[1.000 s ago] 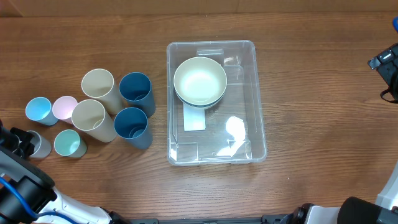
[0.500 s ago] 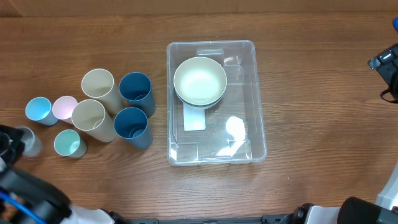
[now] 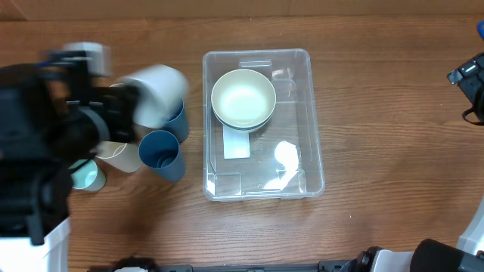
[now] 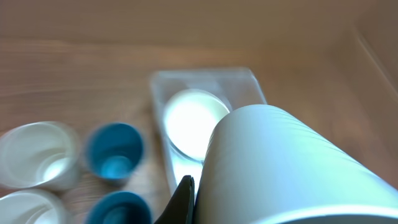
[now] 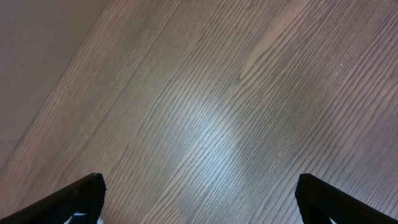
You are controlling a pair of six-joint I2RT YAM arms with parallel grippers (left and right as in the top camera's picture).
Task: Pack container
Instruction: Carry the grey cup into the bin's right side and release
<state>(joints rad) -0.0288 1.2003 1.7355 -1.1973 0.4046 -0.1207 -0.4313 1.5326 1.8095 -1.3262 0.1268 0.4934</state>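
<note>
The clear container stands right of the table's middle with a cream bowl in its far half and a white label on its bottom. My left gripper is shut on a pale grey cup, held on its side in the air above the group of cups, just left of the container. In the left wrist view the cup fills the foreground, with the container and bowl beyond. My right gripper is open and empty over bare wood at the far right.
Left of the container stand a dark blue cup, a second one partly under the held cup, a beige cup and a mint cup. My blurred left arm hides the other cups.
My left arm has lifted the pale grey cup from the table's left edge and swung it up and to the right, over the other cups. The right arm has not moved.
</note>
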